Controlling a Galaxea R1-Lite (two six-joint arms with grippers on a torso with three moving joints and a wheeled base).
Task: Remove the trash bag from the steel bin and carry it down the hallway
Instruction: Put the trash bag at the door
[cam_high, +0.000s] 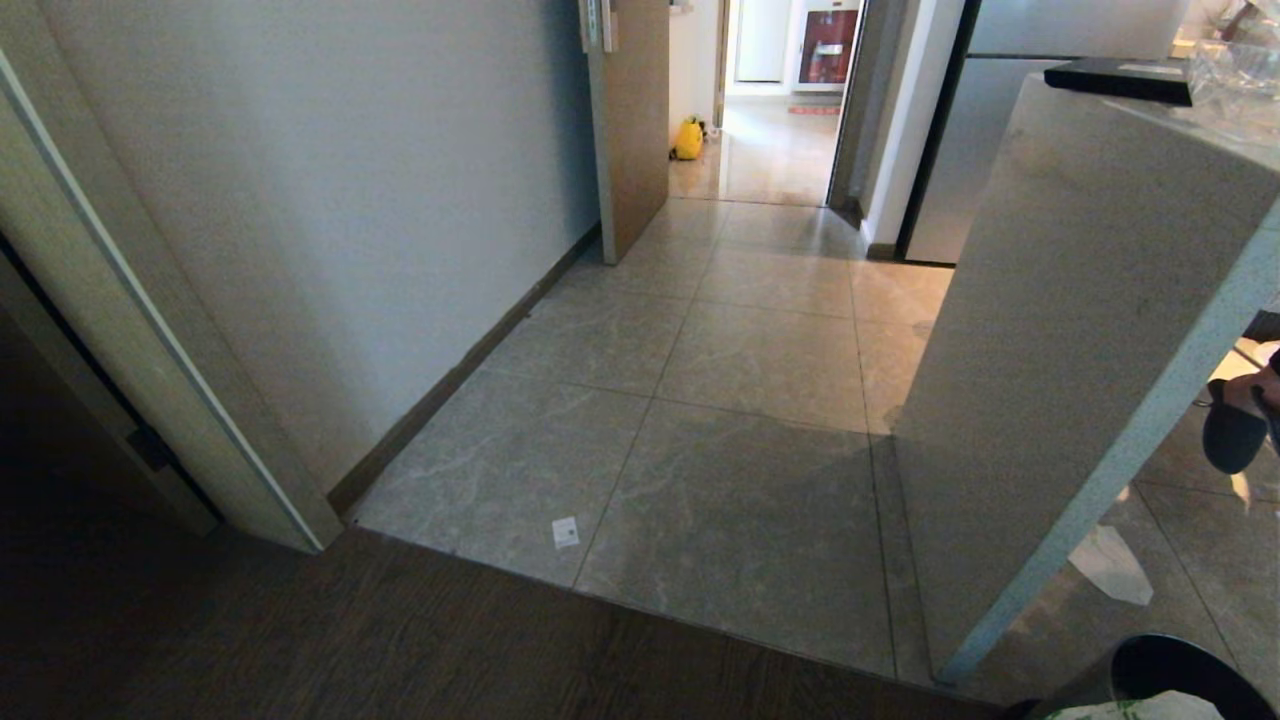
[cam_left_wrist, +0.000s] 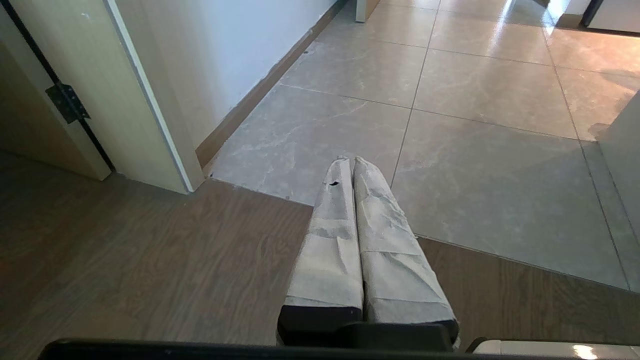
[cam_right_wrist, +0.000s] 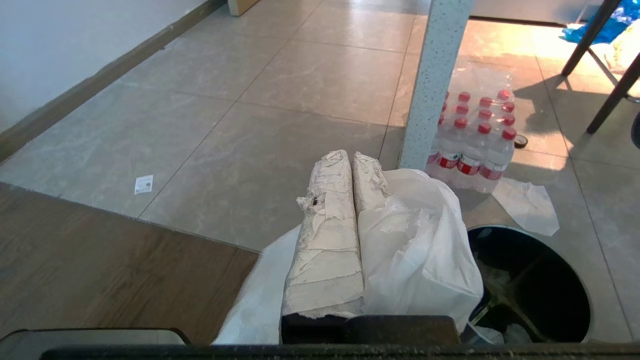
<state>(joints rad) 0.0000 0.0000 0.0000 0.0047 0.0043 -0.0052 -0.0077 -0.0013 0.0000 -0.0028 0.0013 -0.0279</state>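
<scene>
Grey tiles stretch to the hallway (cam_high: 770, 150). Right gripper (cam_right_wrist: 352, 157) pinches the bag (cam_right_wrist: 425, 240) beside the bin (cam_right_wrist: 530, 280); next, drive forward carrying it.

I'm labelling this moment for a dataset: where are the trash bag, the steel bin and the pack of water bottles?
trash bag (cam_right_wrist: 425, 240), right wrist view: white plastic bulging beside the fingers.
steel bin (cam_right_wrist: 575, 295), right wrist view: its dark inner wall.
pack of water bottles (cam_right_wrist: 475, 150), right wrist view: a bottle in the middle of the wrapped pack.
</scene>
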